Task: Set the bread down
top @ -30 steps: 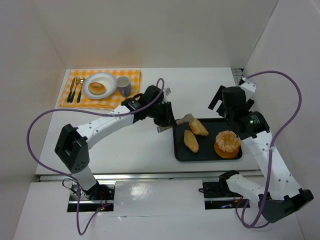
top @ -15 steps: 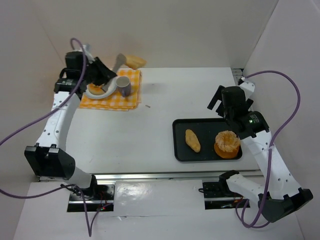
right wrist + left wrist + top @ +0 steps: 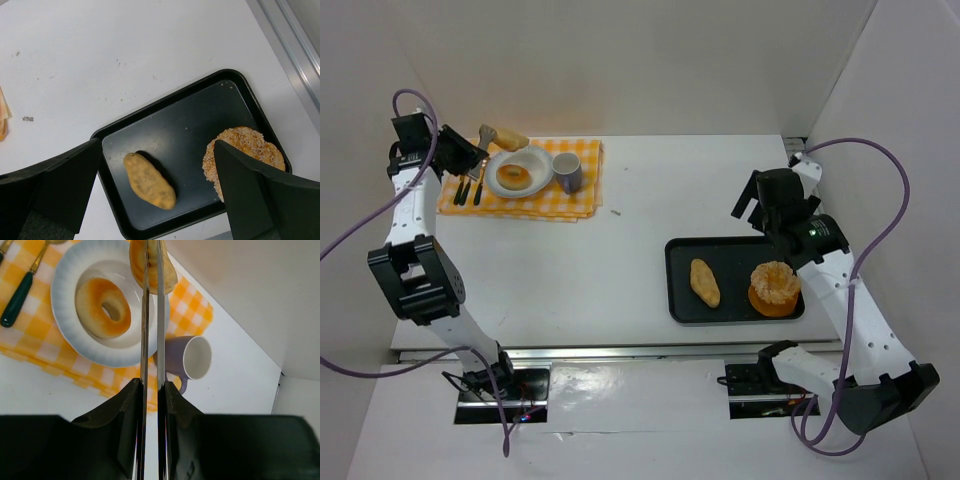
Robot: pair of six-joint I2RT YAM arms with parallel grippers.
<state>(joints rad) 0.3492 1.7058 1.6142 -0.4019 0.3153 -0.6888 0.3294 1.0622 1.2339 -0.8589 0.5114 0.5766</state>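
Note:
My left gripper [image 3: 486,135] is shut on metal tongs that grip an oval golden roll [image 3: 510,140] and hold it above the back rim of a white plate [image 3: 532,157]. In the left wrist view the roll [image 3: 168,275] sits between the arms of the tongs, over the plate [image 3: 65,270]. A glazed ring [image 3: 513,177] lies on the plate and also shows in the left wrist view [image 3: 103,307]. A second oval roll [image 3: 704,282] lies on the black tray [image 3: 735,250]. My right gripper [image 3: 757,203] is open and empty above the tray, with the roll [image 3: 149,181] below it.
A round orange fluted pastry [image 3: 775,288] sits at the tray's right end. A lilac mug [image 3: 567,172] stands right of the plate on a yellow checked cloth [image 3: 575,203]. Cutlery [image 3: 470,183] lies left of the plate. White walls close the back and sides.
My left arm lifted one roll off the tray, carried it across to the back left, and has now brought it down and leftward over the plate's rim. The right arm has barely moved.

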